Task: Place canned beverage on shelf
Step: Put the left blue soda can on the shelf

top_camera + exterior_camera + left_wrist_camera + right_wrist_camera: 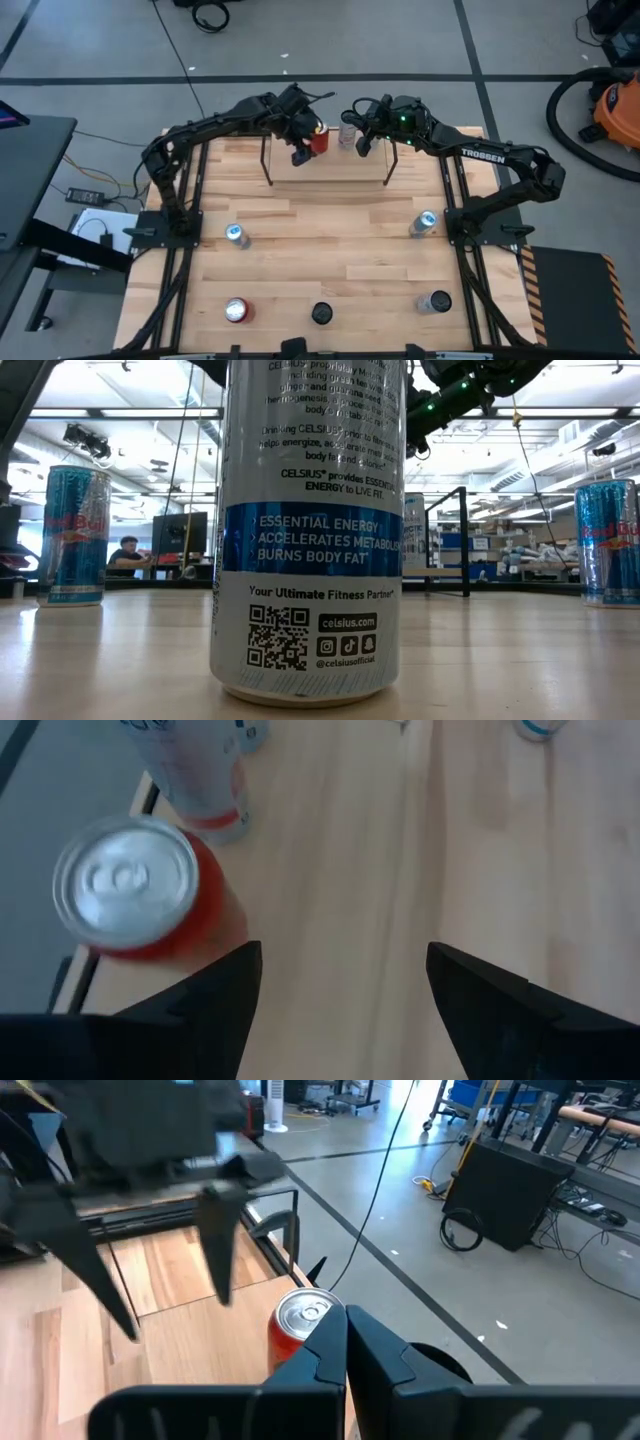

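The red can (320,139) stands on the shelf (330,170); the left gripper (300,155) hovers beside it, fingers released (right gripper (362,143) clenched, empty).

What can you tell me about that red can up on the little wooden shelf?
The red can is a red-sided drink can with a silver top and pull tab, apparently unopened. It stands upright near the far edge of the light-wood shelf, close beside a pale can. The left gripper hangs open just beside it, not gripping it; the right gripper is shut nearby. Nothing but the shelf visibly touches it.
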You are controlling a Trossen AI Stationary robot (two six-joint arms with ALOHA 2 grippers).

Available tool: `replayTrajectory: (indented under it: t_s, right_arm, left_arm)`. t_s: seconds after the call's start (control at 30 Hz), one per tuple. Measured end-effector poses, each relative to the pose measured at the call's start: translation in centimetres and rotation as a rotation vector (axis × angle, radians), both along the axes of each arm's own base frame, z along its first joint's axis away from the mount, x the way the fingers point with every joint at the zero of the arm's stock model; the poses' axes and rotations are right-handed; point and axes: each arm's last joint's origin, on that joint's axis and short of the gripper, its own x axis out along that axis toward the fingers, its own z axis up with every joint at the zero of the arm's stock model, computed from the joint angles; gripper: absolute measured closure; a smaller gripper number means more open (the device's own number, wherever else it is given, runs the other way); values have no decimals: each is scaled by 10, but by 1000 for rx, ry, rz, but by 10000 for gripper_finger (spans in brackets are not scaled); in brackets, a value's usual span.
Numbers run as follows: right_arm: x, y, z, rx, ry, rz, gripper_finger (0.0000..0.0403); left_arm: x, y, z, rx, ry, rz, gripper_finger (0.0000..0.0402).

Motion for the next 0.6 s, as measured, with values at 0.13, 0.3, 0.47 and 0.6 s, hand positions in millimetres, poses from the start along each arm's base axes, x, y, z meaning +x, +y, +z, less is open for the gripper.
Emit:
replayTrajectory:
  t_s: [0.13, 0.3, 0.47, 0.6]
  right_arm:
    - [0, 0, 0, 1, 2, 0, 393]
    - [0, 0, -1, 3, 5, 1, 393]
    - [0, 0, -1, 4, 6, 2, 393]
    - [0, 0, -1, 5, 11, 2, 393]
  left_arm:
    - [-17, -11, 14, -36, 48, 6, 111]
    - [-32, -23, 25, -108, 99, 55, 111]
    - [-41, -32, 25, -164, 184, 83, 111]
    - [-40, -40, 24, -184, 216, 77, 111]
